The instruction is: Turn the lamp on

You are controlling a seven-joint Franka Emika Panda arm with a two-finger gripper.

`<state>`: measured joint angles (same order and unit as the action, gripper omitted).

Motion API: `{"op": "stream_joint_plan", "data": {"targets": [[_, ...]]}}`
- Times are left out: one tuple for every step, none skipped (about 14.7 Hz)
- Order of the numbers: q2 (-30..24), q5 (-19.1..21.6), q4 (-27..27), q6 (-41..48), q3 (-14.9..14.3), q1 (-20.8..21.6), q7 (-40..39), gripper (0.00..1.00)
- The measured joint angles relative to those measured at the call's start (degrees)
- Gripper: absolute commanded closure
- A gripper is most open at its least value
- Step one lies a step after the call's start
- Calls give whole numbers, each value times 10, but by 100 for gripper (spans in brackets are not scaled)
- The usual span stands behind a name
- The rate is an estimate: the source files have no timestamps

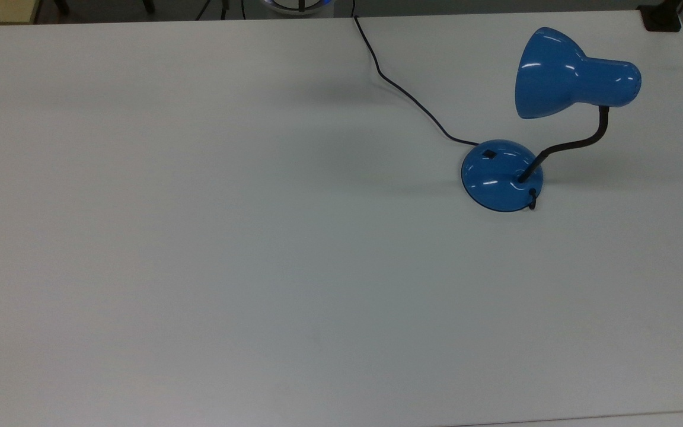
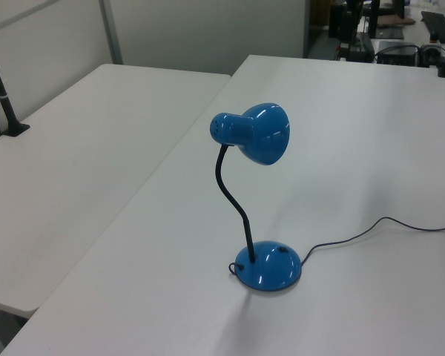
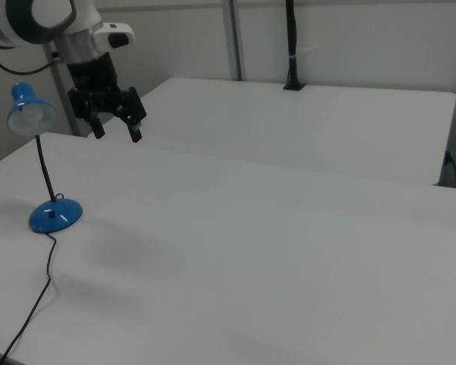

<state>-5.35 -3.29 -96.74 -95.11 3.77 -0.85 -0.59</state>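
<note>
The lamp [image 1: 573, 74] is glossy blue, with a bell-shaped shade, a black bent gooseneck [image 1: 567, 148] and a round domed base [image 1: 498, 178]. A small black switch [image 1: 488, 154] sits on the base, on the top view's upper left side. A black cord [image 1: 401, 89] runs from the base to the table's far edge. The lamp [image 2: 256, 133] stands upright in the left view, base [image 2: 268, 265] on the white table. In the right view the lamp [image 3: 26, 114] stands at the left, and my gripper [image 3: 118, 131] hangs open in the air to its right, above the table, holding nothing.
The white table [image 1: 229, 237] stretches wide around the lamp. A second white table [image 2: 74, 163] adjoins it at the left view's left. A black clamp with a post [image 3: 292, 46] stands on the far table in the right view.
</note>
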Motion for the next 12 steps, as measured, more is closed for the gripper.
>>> {"op": "stream_joint_plan", "data": {"targets": [[2, 0, 0, 0, 0, 1, 0, 0], [2, 4, 0, 0, 0, 1, 0, 0], [2, 9, 0, 0, 0, 1, 0, 0], [2, 11, 0, 0, 0, 2, 0, 0], [2, 12, 0, 0, 0, 2, 0, 0], [2, 12, 0, 0, 0, 2, 0, 0], [2, 12, 0, 0, 0, 2, 0, 0], [2, 12, 0, 0, 0, 2, 0, 0], [2, 12, 0, 0, 0, 2, 0, 0], [2, 12, 0, 0, 0, 2, 0, 0], [2, 12, 0, 0, 0, 2, 0, 0], [2, 12, 0, 0, 0, 2, 0, 0]]}}
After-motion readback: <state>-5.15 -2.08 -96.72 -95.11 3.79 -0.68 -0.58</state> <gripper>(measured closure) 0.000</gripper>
